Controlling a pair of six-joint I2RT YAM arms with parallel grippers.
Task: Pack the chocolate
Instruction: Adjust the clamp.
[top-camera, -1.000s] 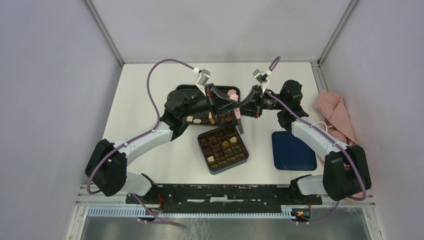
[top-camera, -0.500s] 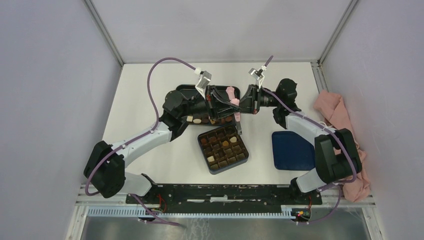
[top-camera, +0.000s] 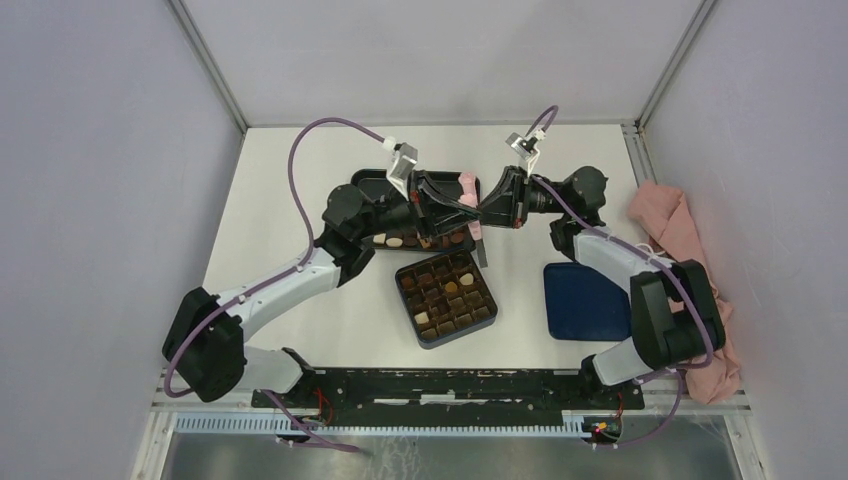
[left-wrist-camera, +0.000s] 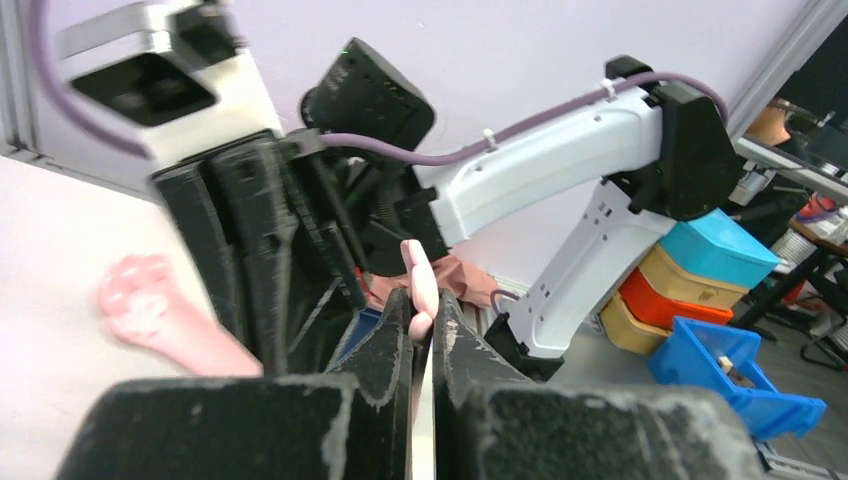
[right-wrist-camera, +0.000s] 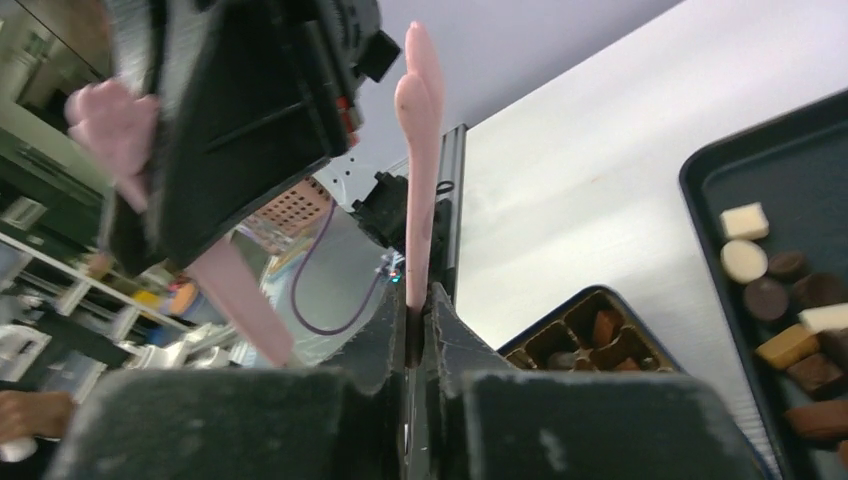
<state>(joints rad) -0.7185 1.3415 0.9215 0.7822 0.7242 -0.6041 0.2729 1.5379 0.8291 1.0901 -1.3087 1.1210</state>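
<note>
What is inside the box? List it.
The box holds chocolate, brown and cream pieces in separate cells; some cells look empty. From above almost nothing covers them. In the right wrist view the right gripper hides much of the box.

The chocolate pieces (right-wrist-camera: 744, 220) are dark brown, mid brown and cream-white, against a black tray (top-camera: 365, 175) and a dark box (top-camera: 409, 308). The tweezers (right-wrist-camera: 418, 120) are pale pink, the cloth (top-camera: 668, 235) dusty pink, and the navy tray (top-camera: 587, 302) plain. Purple cables (top-camera: 300, 190) trail along white-and-black arms (top-camera: 280, 285) over a white table (top-camera: 260, 220).
</note>
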